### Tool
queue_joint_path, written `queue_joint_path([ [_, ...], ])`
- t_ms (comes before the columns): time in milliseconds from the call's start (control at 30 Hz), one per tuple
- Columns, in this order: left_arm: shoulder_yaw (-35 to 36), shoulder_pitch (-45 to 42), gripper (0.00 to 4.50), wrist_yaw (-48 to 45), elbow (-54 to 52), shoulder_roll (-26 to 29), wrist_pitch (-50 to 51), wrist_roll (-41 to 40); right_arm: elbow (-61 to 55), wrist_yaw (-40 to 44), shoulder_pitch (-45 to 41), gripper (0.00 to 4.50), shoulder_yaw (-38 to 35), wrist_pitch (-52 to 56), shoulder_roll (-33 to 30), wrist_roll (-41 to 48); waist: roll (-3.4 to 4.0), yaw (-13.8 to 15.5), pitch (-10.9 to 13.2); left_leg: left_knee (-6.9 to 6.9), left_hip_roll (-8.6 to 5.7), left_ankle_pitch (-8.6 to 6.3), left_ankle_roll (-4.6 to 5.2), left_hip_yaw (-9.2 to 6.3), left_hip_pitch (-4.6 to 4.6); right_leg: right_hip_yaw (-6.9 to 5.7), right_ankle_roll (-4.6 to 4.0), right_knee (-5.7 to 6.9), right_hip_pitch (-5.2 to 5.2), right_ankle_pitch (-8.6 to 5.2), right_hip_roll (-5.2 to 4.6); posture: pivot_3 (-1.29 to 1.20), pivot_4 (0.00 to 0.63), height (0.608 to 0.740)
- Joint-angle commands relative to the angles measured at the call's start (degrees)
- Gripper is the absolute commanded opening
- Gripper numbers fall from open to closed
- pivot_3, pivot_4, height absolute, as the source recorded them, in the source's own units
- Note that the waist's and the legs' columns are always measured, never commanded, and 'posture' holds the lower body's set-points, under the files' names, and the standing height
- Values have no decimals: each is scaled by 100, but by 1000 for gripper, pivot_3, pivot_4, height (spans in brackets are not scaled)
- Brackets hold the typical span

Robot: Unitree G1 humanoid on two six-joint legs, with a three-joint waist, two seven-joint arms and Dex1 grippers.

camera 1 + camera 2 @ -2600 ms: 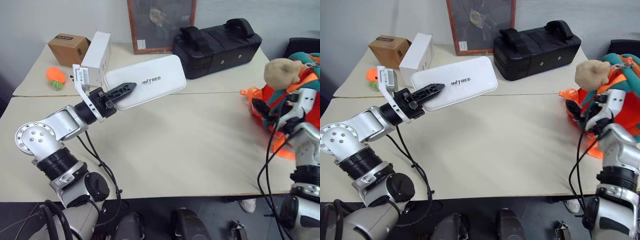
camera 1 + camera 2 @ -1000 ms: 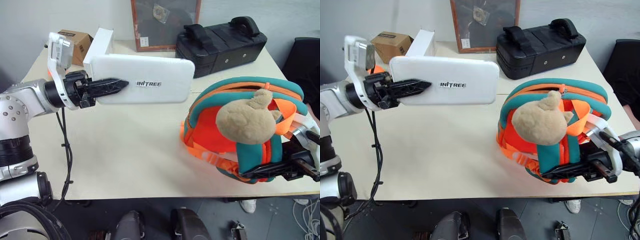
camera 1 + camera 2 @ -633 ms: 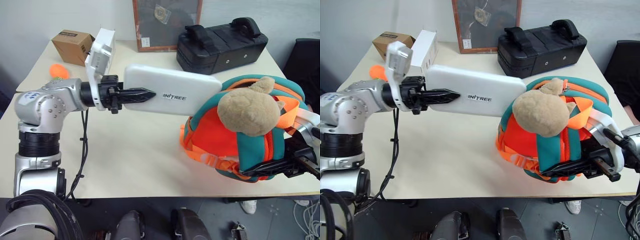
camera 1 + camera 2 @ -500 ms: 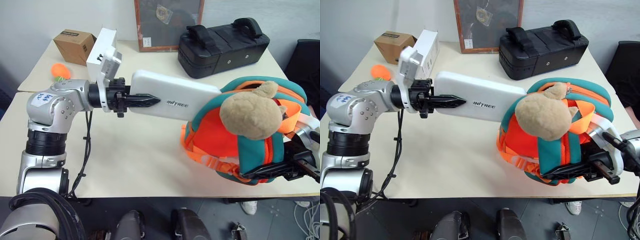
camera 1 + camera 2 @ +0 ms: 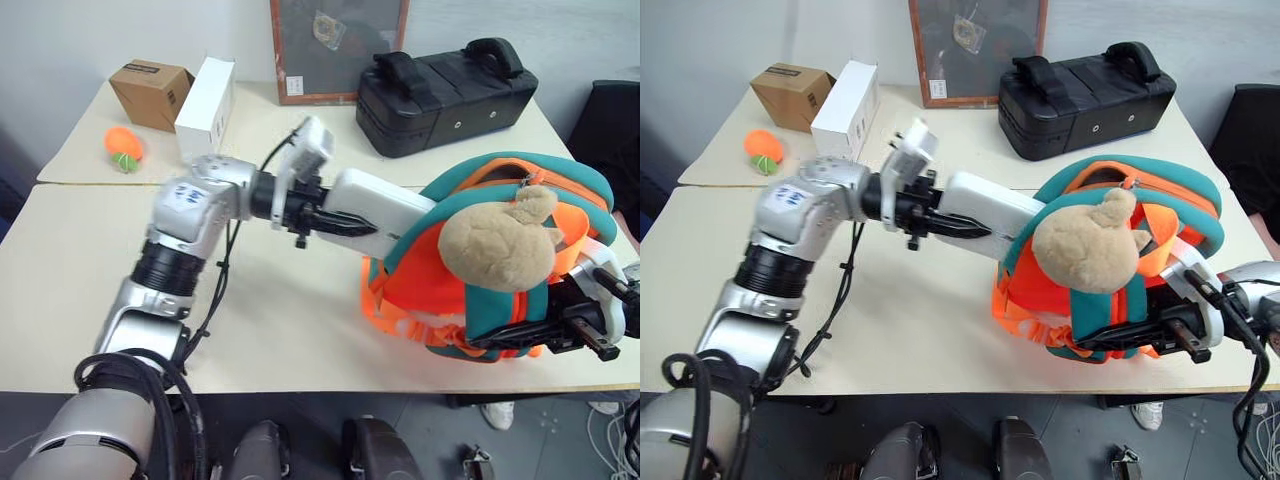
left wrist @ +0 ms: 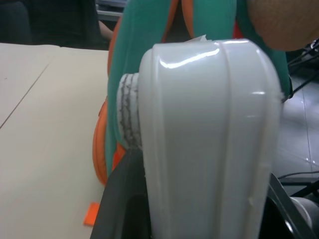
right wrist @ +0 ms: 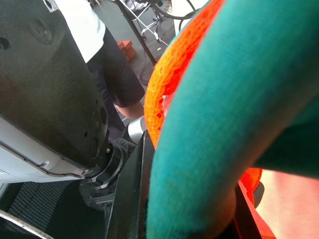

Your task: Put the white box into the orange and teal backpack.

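Note:
The white box is held lengthwise above the table with my left gripper shut on its near end. Its far end is pushed past the teal rim into the open top of the orange and teal backpack, which lies on its side at the table's front right with a tan plush toy on it. My right gripper is shut on the backpack's lower teal edge. In the left wrist view the white box meets the teal rim. In the right wrist view teal fabric sits between the fingers.
At the back of the table stand a black hard case, a framed picture, a tall white carton and a brown cardboard box. An orange ball lies at the far left.
My left gripper has carried the white box to the right and a little down, and the box's far end has gone into the backpack's opening. My right gripper has closed on the backpack.

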Motion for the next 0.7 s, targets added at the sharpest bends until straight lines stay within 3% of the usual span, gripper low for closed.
queue_joint_path([
  [33,-45,-359,1237,211,316,-456,-400,264,-80,313,-105,31,-26,-32,46,-33,0,1,0,0,0,0,-1,0,0,0,0,0,-1,0,0,0,150,740],
  [233,-73,-397,1237,983,929,-1471,-837,737,6,112,-286,31,-45,-30,364,-293,0,-7,0,6,-2,0,1,0,0,4,1,2,0,1,-2,0,150,740],
  [300,-15,-293,1957,1063,916,-1514,-786,779,42,-3,-373,31,-77,-2,474,-355,0,-28,0,5,-2,0,1,1,0,5,1,3,-1,1,-2,0,150,740],
  [567,635,48,4091,656,-491,-580,330,50,132,-105,-458,31,-126,19,716,-634,5,-40,2,2,2,9,-14,-5,9,13,-3,38,-10,0,4,0,150,740],
  [700,1080,-63,4091,366,-1058,141,890,-420,226,-277,-570,31,18,-75,901,-903,5,-21,2,8,-2,9,-10,-7,10,10,-2,38,-4,0,-2,0,150,740],
])
